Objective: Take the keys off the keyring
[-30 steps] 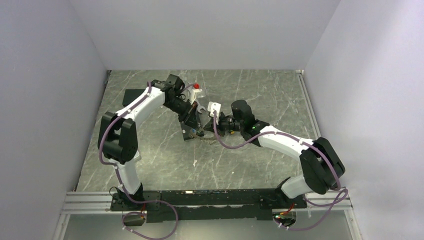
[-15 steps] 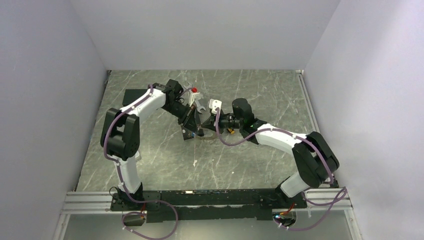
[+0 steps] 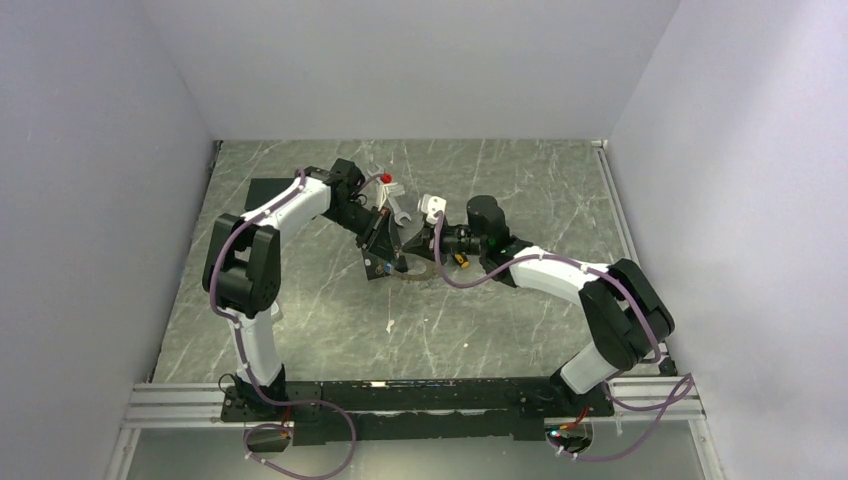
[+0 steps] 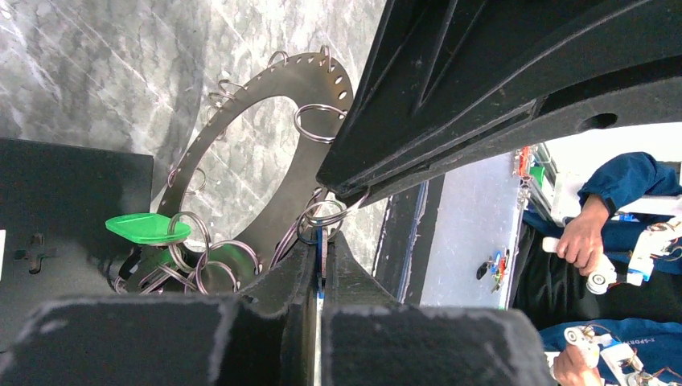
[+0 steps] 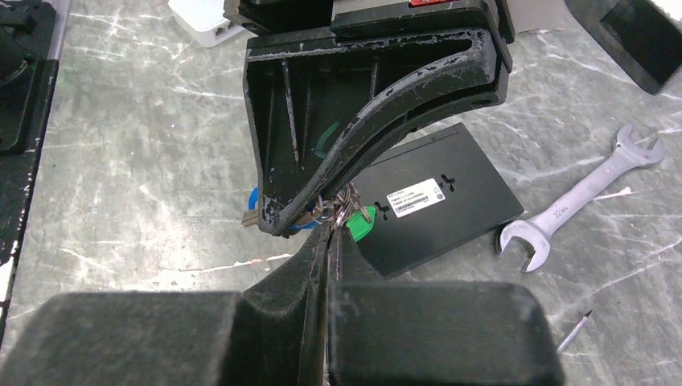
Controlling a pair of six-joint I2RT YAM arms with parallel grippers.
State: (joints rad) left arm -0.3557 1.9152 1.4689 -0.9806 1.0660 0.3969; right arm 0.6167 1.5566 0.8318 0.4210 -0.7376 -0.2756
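Observation:
The keyring (image 4: 314,76), a large dark grey toothed ring hung with small split rings, stands on edge between both grippers (image 3: 415,272). My left gripper (image 4: 322,256) is shut on the blue key (image 4: 321,241), seen edge-on between its fingers; its blue head shows in the right wrist view (image 5: 256,201). The green key (image 4: 147,227) hangs on split rings at the ring's lower left, against the black box (image 5: 426,205). My right gripper (image 5: 331,241) is shut on a small split ring, right by the left gripper (image 5: 362,104). Most of the ring is hidden in the right wrist view.
A silver spanner (image 5: 579,201) lies right of the black box, also by the left arm (image 3: 393,205). A yellow-handled screwdriver (image 3: 459,258) lies under the right wrist. A white block (image 3: 430,208), a red-topped item (image 3: 386,178), another black box (image 3: 262,190) and a white scrap (image 3: 389,324) are nearby.
My right gripper has shifted slightly beside the left gripper. The left gripper has shifted slightly and keeps its hold.

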